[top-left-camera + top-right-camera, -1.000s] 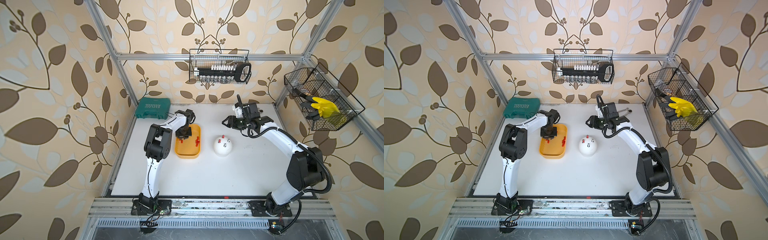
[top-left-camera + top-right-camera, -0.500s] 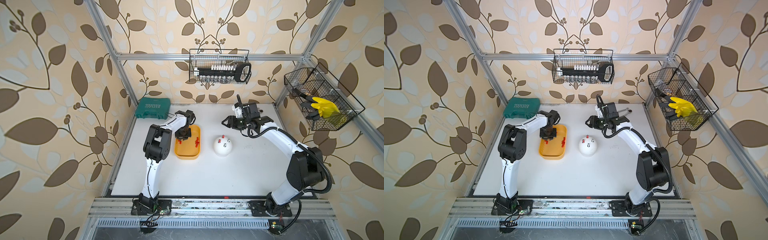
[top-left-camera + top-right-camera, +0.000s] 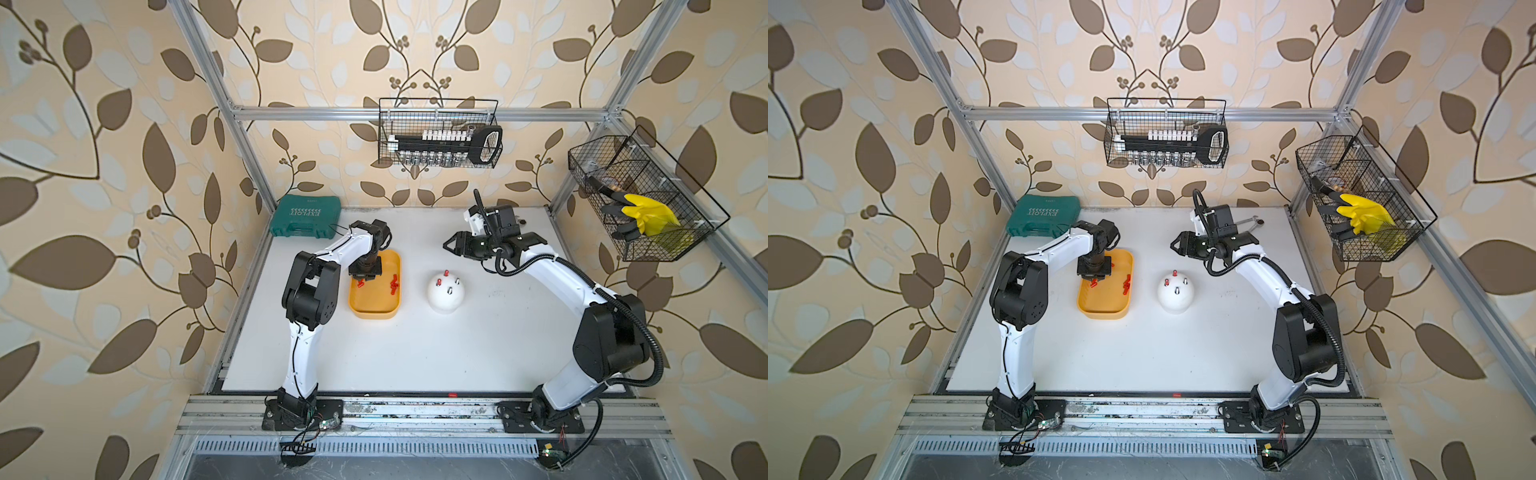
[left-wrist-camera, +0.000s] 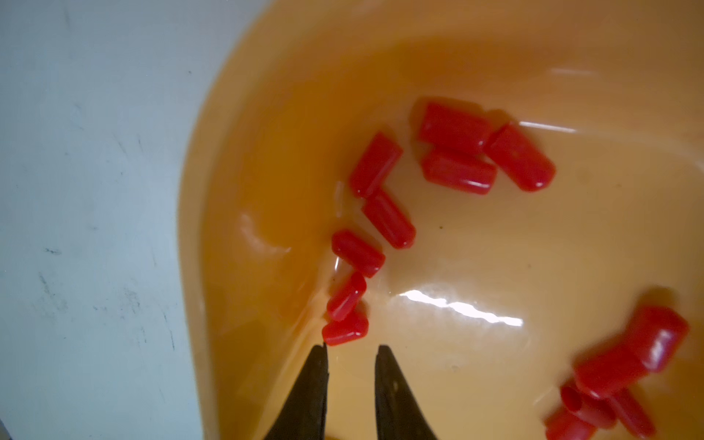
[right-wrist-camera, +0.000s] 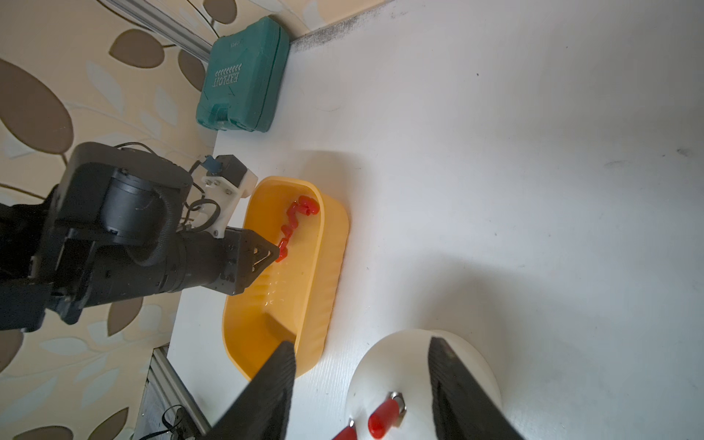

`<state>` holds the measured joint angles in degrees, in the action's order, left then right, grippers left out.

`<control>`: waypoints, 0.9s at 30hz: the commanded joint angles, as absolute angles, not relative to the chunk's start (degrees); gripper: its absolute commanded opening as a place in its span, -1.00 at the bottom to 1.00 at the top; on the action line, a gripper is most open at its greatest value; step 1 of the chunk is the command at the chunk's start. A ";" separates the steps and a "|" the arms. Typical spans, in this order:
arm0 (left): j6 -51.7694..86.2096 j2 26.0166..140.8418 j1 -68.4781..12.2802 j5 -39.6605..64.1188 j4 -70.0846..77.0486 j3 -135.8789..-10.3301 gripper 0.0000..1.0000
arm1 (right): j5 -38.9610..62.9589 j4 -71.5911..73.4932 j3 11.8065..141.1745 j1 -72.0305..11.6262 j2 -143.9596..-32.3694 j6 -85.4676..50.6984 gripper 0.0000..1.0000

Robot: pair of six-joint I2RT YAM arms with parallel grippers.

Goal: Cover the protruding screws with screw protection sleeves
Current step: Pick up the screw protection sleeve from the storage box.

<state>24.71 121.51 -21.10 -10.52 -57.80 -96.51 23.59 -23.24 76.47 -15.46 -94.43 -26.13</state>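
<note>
Your left claw point(image 4: 352, 347) stood a little spread, with nothing between its tips, low inside the glossy yellow plastic tray point(image 4: 244, 190). Just ahead of the tips lay the nearest of the small red plastic sleeves point(image 4: 344, 330), and more of them trailed away beyond it. Your right claw point(image 5: 360, 341) was spread wide and empty. Near in front of it sat the white rounded dome point(image 5: 400, 354). There, two thin grey metal screws point(image 3: 449, 290) were bare and two wore red sleeves. Farther behind the left claw lay a green plastic case point(image 3: 305, 216).
</note>
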 commanded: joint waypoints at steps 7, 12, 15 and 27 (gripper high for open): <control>24.06 123.01 -21.63 -11.29 -56.52 -96.18 -0.45 | 25.21 -22.50 76.14 -15.64 -93.95 -26.22 0.14; 24.32 124.41 -21.64 -10.61 -55.63 -95.28 -0.41 | 25.40 -22.32 75.93 -15.65 -93.58 -26.30 0.14; 24.88 124.35 -21.67 -10.33 -55.20 -94.03 -0.46 | 25.40 -22.32 75.95 -15.69 -93.43 -26.24 0.14; 24.18 122.25 -21.88 -9.84 -55.54 -94.47 -0.75 | 25.66 -21.54 75.67 -15.80 -93.23 -26.67 0.14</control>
<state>24.53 123.59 -21.43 -10.83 -53.76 -94.41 24.69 -22.44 76.40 -15.53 -94.43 -26.39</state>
